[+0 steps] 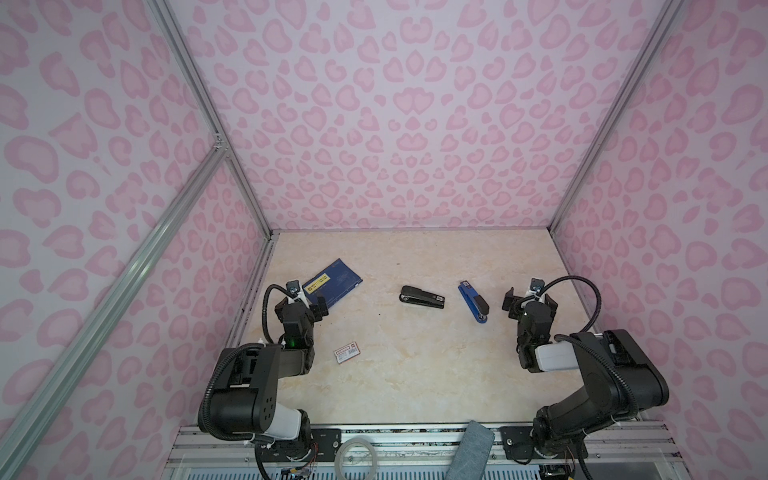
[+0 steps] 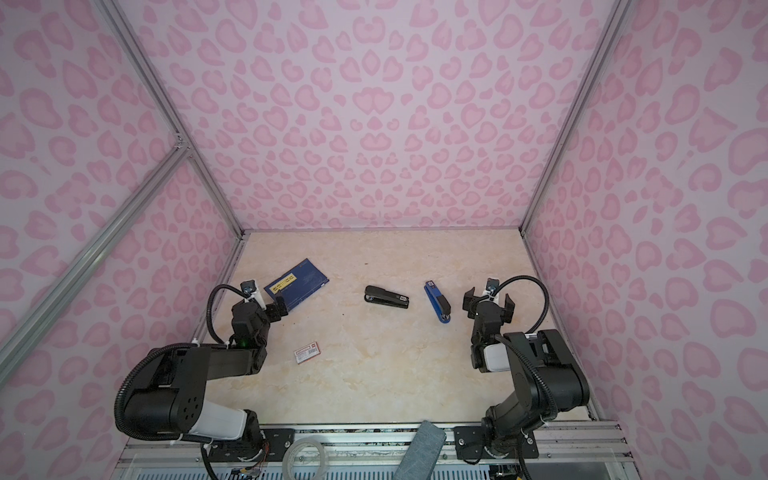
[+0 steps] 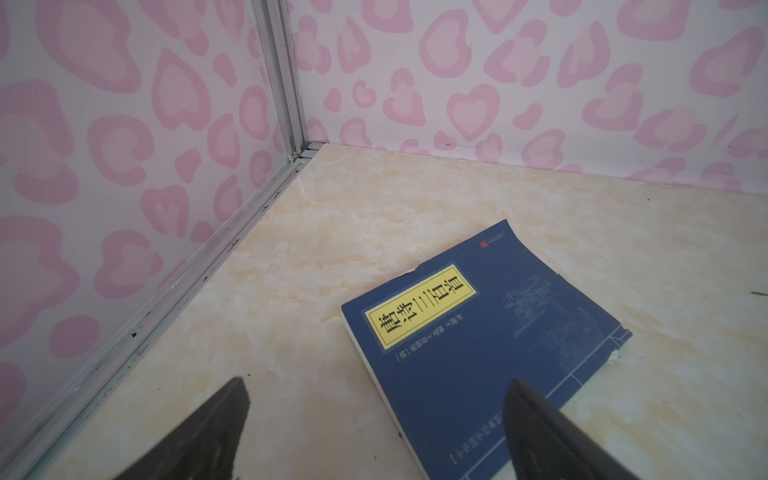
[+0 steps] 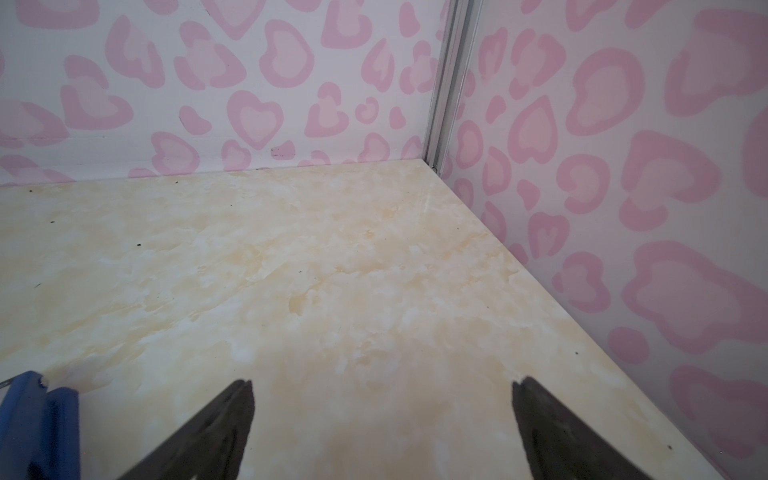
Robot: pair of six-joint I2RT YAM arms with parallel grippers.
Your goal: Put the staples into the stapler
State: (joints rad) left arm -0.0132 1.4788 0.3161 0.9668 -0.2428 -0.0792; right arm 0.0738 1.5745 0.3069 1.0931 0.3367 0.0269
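Nearest of all, on the metal rail at the near edge, sit one tape roll (image 1: 356,443) and one grey cloth (image 1: 473,446). Beyond them the marbled table (image 1: 415,382) carries two staplers, one booklet and one box.

Between the two arms, the black stapler (image 1: 422,296) lies on its side near the table's middle, well apart from both. The blue stapler (image 1: 473,306) lies to its right, angled with one end nearer. It is just left of the right gripper (image 1: 528,301) and not touching it; its end shows at the edge of the right wrist view (image 4: 37,415). That gripper's jaws stand spread wide with only bare table between them.

At the left, the left gripper (image 3: 376,386) is likewise released, grasping nothing. It hovers over the near corner of the dark blue booklet (image 3: 478,353) with the yellow label.

A small white box (image 1: 347,353) with a red label lies nearer, right of the left arm.

Where the staples lie cannot be told.
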